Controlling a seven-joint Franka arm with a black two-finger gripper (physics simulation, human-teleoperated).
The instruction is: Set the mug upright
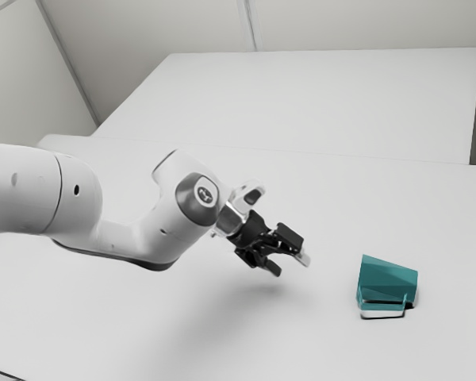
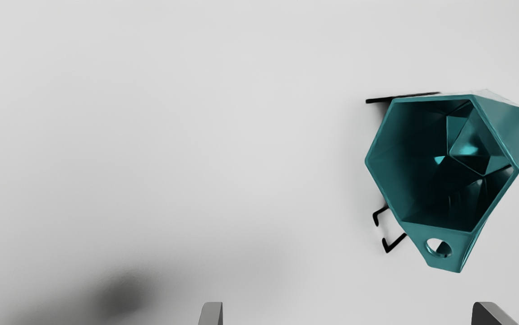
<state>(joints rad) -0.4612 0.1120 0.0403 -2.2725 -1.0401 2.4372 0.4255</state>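
Observation:
A teal faceted mug (image 1: pixel 386 281) lies on its side on the white table, toward the exterior view's right. My black gripper (image 1: pixel 292 265) hangs above the table on the exterior view's left of the mug, apart from it. In the wrist view the mug (image 2: pixel 440 162) has its hexagonal mouth turned toward the camera, with its holed handle pointing toward my fingers' side. The gripper (image 2: pixel 347 313) is open, its two fingertips wide apart and nothing between them.
The white tabletop (image 1: pixel 143 317) extends around the mug and under the arm. Behind it stands a large white block-like surface (image 1: pixel 317 103). My hand casts a soft shadow on the table.

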